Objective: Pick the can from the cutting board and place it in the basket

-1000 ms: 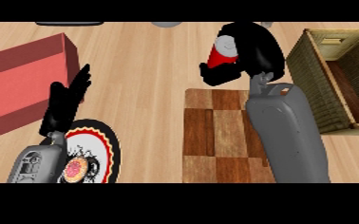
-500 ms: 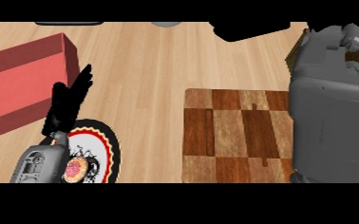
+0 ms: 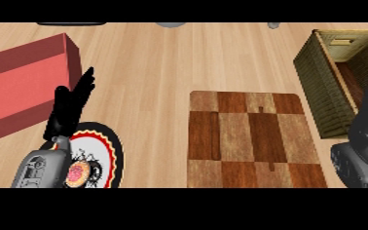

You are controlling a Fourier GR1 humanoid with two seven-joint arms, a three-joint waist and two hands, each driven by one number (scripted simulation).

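The left hand (image 3: 66, 114) rested above the plate (image 3: 109, 152), fingers straight and relaxed; only the right forearm (image 3: 352, 161) showed, beside the cutting board (image 3: 251, 136).

You're looking at a black left hand (image 3: 70, 108) with slim fingers on a grey forearm (image 3: 37, 169) with moulded recesses, plus a dark grey arm segment (image 3: 351, 160) at the right edge.

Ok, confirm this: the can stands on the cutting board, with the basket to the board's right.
Wrong: the head view shows no can on the cutting board, only bare wood. The basket is to the board's right, as said.
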